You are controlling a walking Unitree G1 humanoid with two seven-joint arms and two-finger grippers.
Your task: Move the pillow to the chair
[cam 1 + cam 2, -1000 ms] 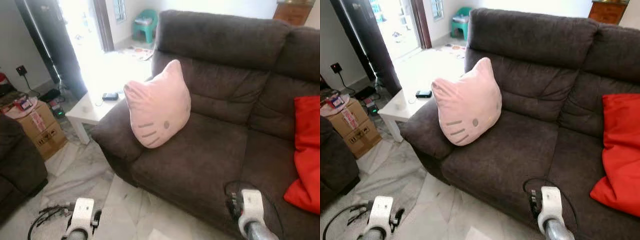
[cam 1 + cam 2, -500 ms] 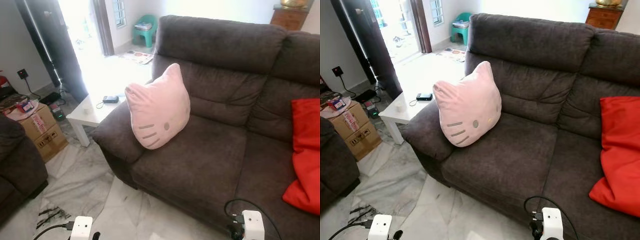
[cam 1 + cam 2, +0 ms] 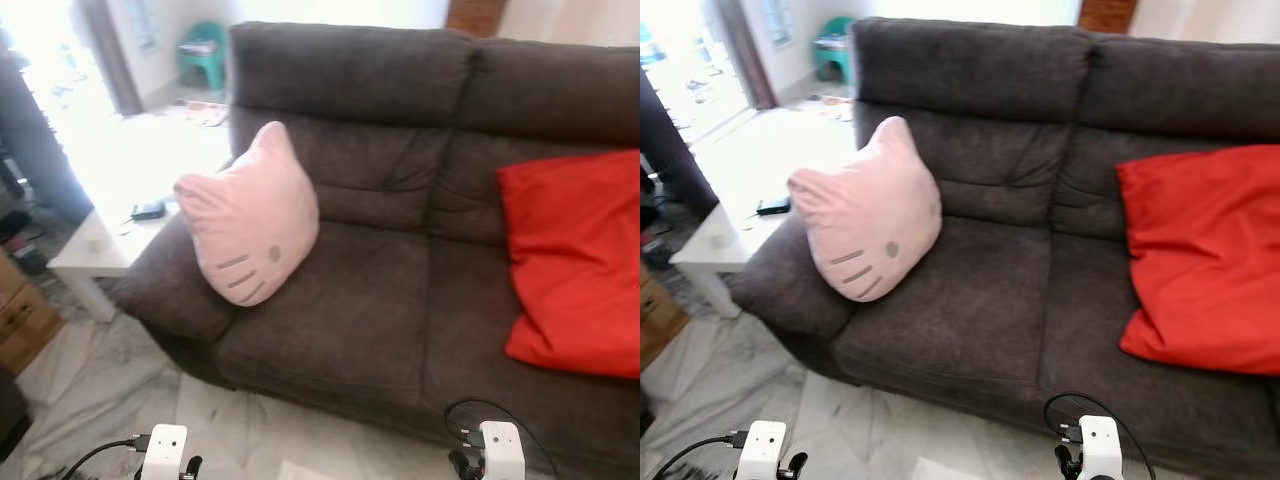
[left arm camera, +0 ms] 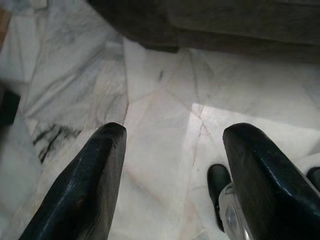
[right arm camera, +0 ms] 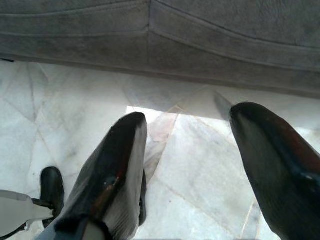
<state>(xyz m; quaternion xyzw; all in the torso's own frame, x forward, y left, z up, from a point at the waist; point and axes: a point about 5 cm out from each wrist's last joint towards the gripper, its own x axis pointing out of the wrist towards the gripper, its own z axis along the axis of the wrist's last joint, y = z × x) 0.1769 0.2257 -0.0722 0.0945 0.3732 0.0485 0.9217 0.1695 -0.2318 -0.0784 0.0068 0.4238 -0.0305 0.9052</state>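
The pink cat-face pillow [image 3: 250, 217] leans upright at the left end of the dark brown sofa [image 3: 400, 300], its lower edge on the seat cushion, its back propped against the sofa's left armrest and backrest, its two ears pointing up and its face turned outward; a red cushion [image 3: 575, 260] lies against the backrest at the sofa's right end, well apart from it. Beyond the armrest stands a low white side table [image 3: 100, 250] with a small dark object on it, and farther back a teal chair [image 3: 205, 55] sits near the bright doorway; whether that is the chair meant by the task cannot be told.

Both arms hang low over the marble floor [image 4: 160, 100] in front of the sofa; the left gripper [image 4: 170, 165] has its two black fingers spread wide with nothing between them, and the right gripper [image 5: 200, 160] is likewise spread and empty, close to the sofa's front edge. The pillow lies ahead, above and toward the robot's left, so the left arm is the nearer one; its widest span runs roughly side to side across the face, which suggests a two-armed hug or a pinch at an ear once the robot steps closer.
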